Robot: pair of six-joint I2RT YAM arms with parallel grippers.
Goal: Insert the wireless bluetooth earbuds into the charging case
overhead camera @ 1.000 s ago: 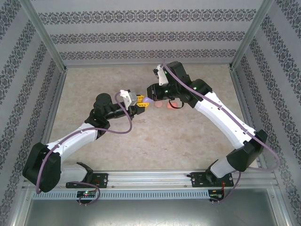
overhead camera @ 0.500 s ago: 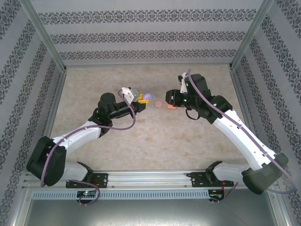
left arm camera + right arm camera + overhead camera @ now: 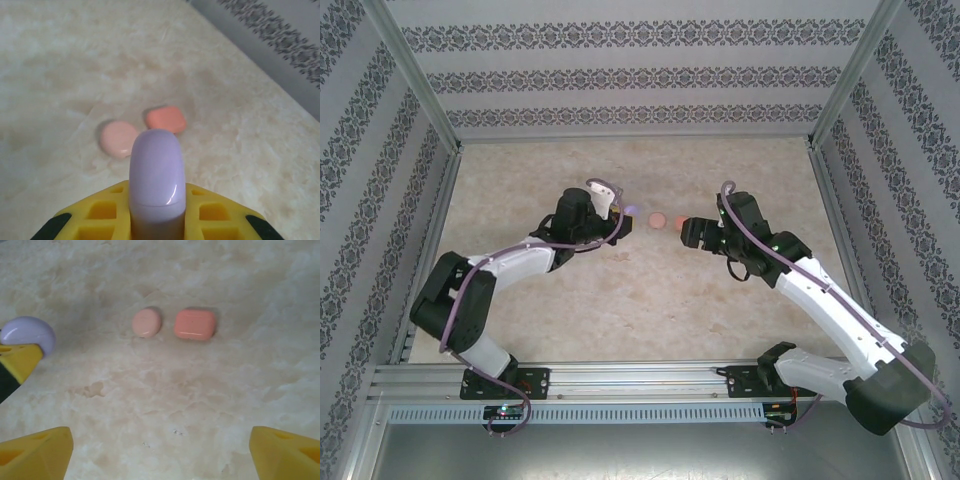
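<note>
since all three cases look closed, i can't tell whether any earbuds are inside them. the purple case is the one being held: the left gripper is clenched on its lower end, yellow fingers pressed to either side, with the rounded top poking out past the tips and a thin seam line showing just above the grip. from the top camera that purple case sits at the tip of the left gripper, near the middle of the table. just past it the pink case and the coral case lie flat on the beige marbled surface, side by side with a small gap, not touching. the pink one is rounder, the coral one squarish with soft corners. the right gripper is released, jaws spread wide with nothing between them, and hangs near the same pair, close to the coral case. in its own camera the pink case is to the left of the coral case, and the purple case peeks in at the left edge.
</note>
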